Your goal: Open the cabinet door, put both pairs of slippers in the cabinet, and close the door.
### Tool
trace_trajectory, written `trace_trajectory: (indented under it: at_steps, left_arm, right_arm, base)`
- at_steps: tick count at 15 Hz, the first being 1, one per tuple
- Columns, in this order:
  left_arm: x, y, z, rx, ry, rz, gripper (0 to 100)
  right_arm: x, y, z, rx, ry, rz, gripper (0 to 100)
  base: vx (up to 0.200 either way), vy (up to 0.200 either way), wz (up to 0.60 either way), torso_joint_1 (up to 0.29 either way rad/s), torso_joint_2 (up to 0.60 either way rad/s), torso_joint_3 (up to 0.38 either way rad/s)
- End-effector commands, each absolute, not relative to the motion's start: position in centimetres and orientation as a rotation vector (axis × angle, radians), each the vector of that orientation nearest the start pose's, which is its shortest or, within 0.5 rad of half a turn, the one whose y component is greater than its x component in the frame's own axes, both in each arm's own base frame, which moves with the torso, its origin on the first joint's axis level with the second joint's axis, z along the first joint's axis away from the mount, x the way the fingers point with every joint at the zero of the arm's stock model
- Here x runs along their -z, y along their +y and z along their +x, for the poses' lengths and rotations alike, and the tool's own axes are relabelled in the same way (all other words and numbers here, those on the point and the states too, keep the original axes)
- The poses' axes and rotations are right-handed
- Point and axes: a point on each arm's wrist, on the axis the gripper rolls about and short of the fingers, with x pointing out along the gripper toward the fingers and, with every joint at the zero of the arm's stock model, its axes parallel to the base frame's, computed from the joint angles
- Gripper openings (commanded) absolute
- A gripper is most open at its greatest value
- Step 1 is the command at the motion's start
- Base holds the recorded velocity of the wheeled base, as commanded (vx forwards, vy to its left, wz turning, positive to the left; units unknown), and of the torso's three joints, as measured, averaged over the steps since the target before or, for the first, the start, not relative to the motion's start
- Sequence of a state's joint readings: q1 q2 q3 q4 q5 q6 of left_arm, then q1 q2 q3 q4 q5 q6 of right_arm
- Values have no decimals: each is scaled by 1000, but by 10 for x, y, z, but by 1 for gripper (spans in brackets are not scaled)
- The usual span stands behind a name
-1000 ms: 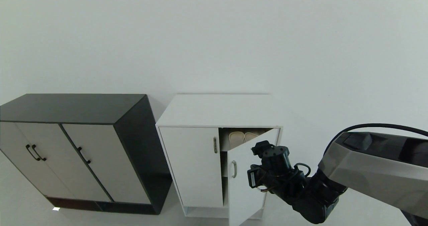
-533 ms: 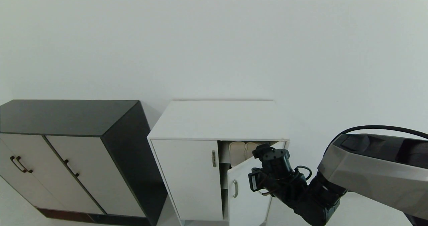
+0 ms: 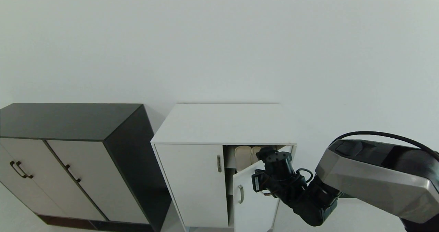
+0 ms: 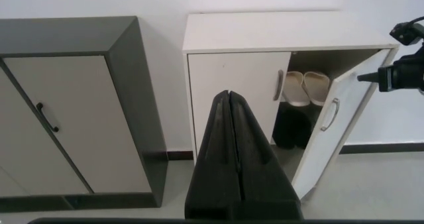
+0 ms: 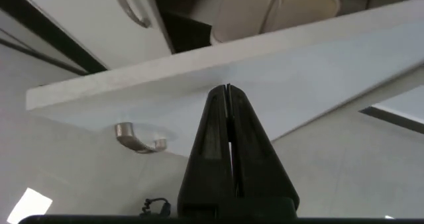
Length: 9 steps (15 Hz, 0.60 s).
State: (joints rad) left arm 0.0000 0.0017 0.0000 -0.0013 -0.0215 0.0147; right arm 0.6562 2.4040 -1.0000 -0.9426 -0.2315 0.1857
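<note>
A plain white wall point(image 3: 219, 36) runs behind everything. Farthest left, against it, stands a low black cabinet point(image 3: 68, 120) with three pale doors and black bar handles, all shut. Just beside it, with a narrow gap between them, stands the smaller white cabinet point(image 3: 223, 122) of smooth board.

The white cabinet's left door point(image 3: 192, 184) is shut. The left gripper point(image 4: 229, 93), seen in the left wrist view, hangs in front of this cabinet and well apart from it. Its black fingers are pressed together with nothing between them.

The right door point(image 3: 255, 197), which carries a curved metal handle point(image 3: 240, 194), stands ajar, hinged on the right and swung part-way out. Through the gap the pale beige slippers point(image 3: 243, 153) lie side by side on the upper shelf. The dark slippers point(image 4: 289, 126) sit in the compartment beneath, hard to make out in the shadow.

The right gripper point(image 3: 265, 152) is at the top edge of the right door, on its outer side, with its fingers closed on nothing. I cannot tell whether it touches the board.

A smooth grey floor point(image 4: 371, 181) spreads below, and a dark skirting board point(image 4: 397, 146) lines the foot of the wall to the right of the white cabinet.
</note>
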Motion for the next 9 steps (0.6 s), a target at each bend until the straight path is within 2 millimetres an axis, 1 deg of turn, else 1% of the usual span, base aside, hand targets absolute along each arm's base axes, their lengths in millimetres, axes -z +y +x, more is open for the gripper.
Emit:
trace_trajectory:
  at_steps: [1,5,9]
  left_arm:
    - [-76,0,-23,21,0,15,0]
    - [-76,0,-23,21,0,15,0]
    - [-76,0,-23,21,0,15,0]
  right_arm:
    - [8,249,342,-373,453,-11,0]
    - [4,239,359,-348,430,11,0]
    - [8,243,378,-335,404,25,0]
  base:
    - [0,0,0,0,0,0]
    - [0,0,0,0,0,0]
    - [0,0,0,0,0,0]
